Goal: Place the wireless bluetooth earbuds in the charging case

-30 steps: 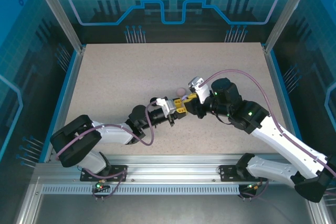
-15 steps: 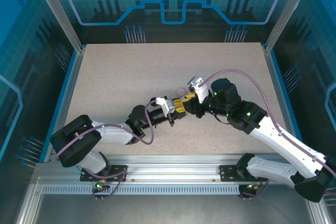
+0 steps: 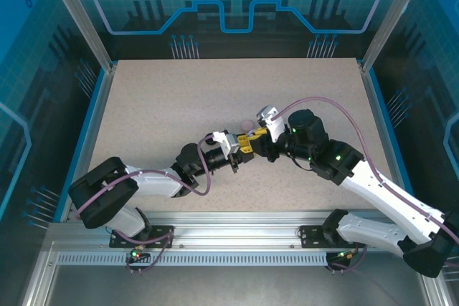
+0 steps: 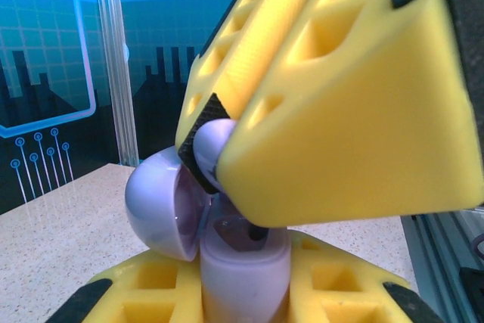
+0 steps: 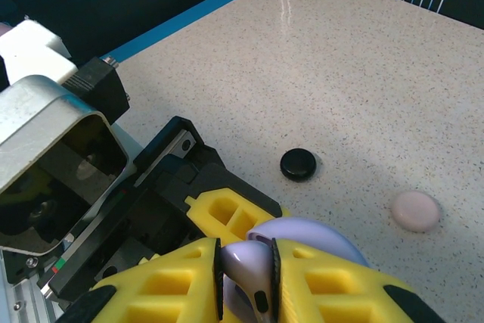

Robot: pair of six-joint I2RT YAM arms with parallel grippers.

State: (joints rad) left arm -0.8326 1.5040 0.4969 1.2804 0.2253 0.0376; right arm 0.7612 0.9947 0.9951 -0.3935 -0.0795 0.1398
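My left gripper [image 4: 242,296] is shut on the base of a lilac charging case [image 4: 243,266], held upright with its round lid [image 4: 155,206] swung open to the left. My right gripper [image 5: 248,281] is shut on a lilac earbud [image 5: 249,262], which also shows in the left wrist view [image 4: 215,140]. The earbud hangs right over the open case, its lower end at the case's mouth. In the top view the left gripper [image 3: 244,147] and the right gripper [image 3: 256,136] meet tip to tip above the middle of the table.
A closed pale pink round case [image 5: 414,211] and a closed black round case [image 5: 299,164] lie on the speckled table [image 5: 363,73] beyond the grippers. The pink case [image 3: 247,124] sits just behind the grippers in the top view. Blue walls ring the table.
The right arm has crept slightly left and down toward the left gripper, bringing the earbud closer to the case. The left arm has stayed still.
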